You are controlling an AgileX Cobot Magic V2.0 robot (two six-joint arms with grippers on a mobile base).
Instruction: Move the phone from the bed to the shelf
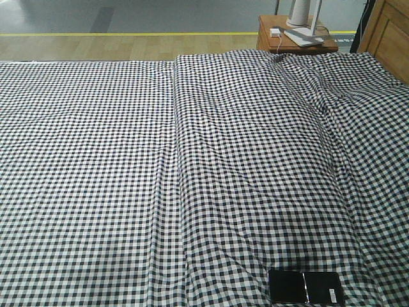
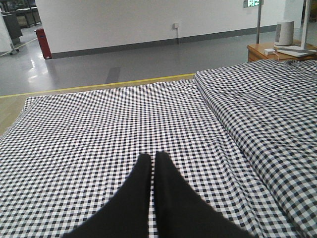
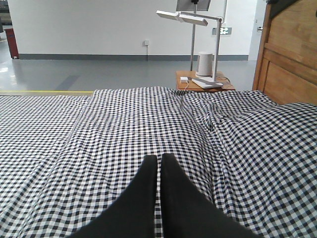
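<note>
At five o'clock in the front view, near its bottom edge, the phone (image 1: pixel 305 287) lay flat on the checked sheet of the bed (image 1: pixel 128 160). The left gripper (image 2: pixel 151 156) and the right gripper (image 3: pixel 159 157) each hung over the sheet with jaws pressed together, gripping nothing — a side table (image 1: pixel 265 25) stood at one o'clock beyond the bed.

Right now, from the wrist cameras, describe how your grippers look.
Left gripper and right gripper look alike. Each has two plain matte-black fingers, broad at the base and tapering to rounded tips. No cables or markings show.
</note>
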